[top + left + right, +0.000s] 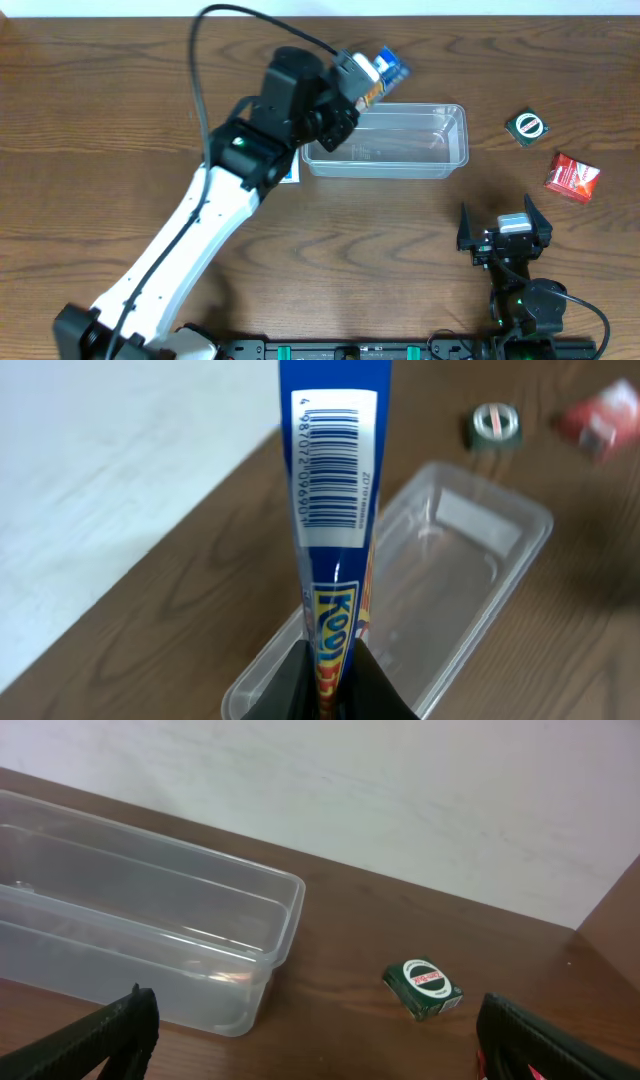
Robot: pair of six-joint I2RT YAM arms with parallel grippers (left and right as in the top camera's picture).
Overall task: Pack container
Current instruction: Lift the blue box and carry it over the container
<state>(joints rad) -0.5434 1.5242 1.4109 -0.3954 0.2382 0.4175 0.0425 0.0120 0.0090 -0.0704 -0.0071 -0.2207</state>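
The clear plastic container (440, 155) lies on the table right of centre and looks empty; it also shows in the left wrist view (500, 575) and the right wrist view (150, 920). My left gripper (352, 92) is shut on a blue packet (385, 70) with a barcode (335, 470) and holds it above the container's left end. My right gripper (505, 238) is open and empty near the front right of the table.
A small dark green box (527, 126) with a round white label lies right of the container, also in the right wrist view (424, 986). A red packet (572, 176) lies near the right edge. A white-blue item (291, 176) peeks out under my left arm.
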